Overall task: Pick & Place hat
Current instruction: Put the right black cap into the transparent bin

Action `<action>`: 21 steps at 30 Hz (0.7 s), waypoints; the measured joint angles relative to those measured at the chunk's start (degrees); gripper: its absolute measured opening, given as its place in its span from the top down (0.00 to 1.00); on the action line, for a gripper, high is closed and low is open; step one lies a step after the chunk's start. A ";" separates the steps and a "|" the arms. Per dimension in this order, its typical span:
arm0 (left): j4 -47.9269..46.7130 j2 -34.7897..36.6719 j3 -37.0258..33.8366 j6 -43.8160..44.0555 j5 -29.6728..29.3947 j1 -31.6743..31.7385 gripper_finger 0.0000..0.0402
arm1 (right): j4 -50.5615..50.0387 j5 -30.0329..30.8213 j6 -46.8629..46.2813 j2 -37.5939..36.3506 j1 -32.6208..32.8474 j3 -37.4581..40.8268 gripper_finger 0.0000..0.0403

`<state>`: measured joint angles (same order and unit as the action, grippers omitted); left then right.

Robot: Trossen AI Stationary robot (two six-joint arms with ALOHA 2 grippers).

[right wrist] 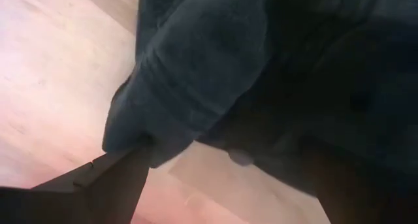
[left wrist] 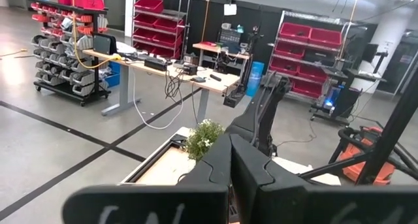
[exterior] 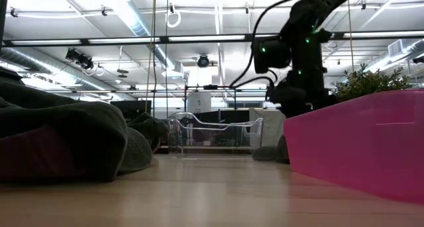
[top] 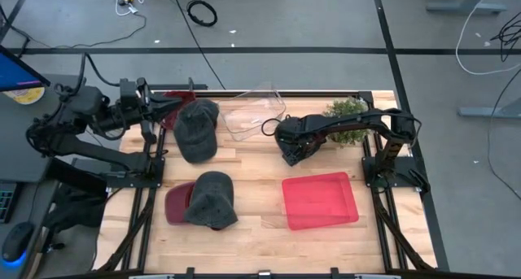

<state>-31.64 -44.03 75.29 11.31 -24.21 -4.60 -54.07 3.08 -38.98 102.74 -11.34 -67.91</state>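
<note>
A dark grey hat lies on the wooden table under my right gripper, which points down and stands open over it. In the low view the hat shows as a low dark mound below the gripper. The gripper hides part of it in the high view. A second grey hat lies at the far left, and a third rests on a maroon hat at the near left. My left gripper hangs shut and level beside the far-left hat, holding nothing. My right gripper comes at the hat from above, pointing down, with its jaws wide. One finger stands right at the hat's brim edge. Whether it touches the cloth, I cannot tell. The hat lies flat on the table.
A pink tray sits on the near right of the table, close to my right gripper. A clear plastic bin and a small green plant stand along the far edge. Bare wood lies between the hats and the pink tray.
</note>
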 joint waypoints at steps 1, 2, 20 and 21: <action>0.00 -0.07 0.00 0.00 0.01 -0.02 0.99 | 1.58 -0.62 0.00 -0.03 -0.15 1.02 0.05; -0.02 -0.23 0.00 -0.02 0.02 -0.01 0.99 | 3.25 -1.39 0.02 -0.04 -0.23 1.99 0.06; 0.02 -1.07 0.00 -0.13 0.00 -0.01 0.99 | 14.90 -2.29 -1.19 -0.35 -0.03 10.72 0.49; 0.02 -1.07 0.00 -0.13 0.02 -0.02 0.99 | 14.89 -2.45 -1.34 -0.34 -0.02 10.72 0.55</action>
<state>-31.62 -45.10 75.29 11.18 -24.19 -4.62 -39.18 0.63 -40.32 102.40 -11.36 -57.19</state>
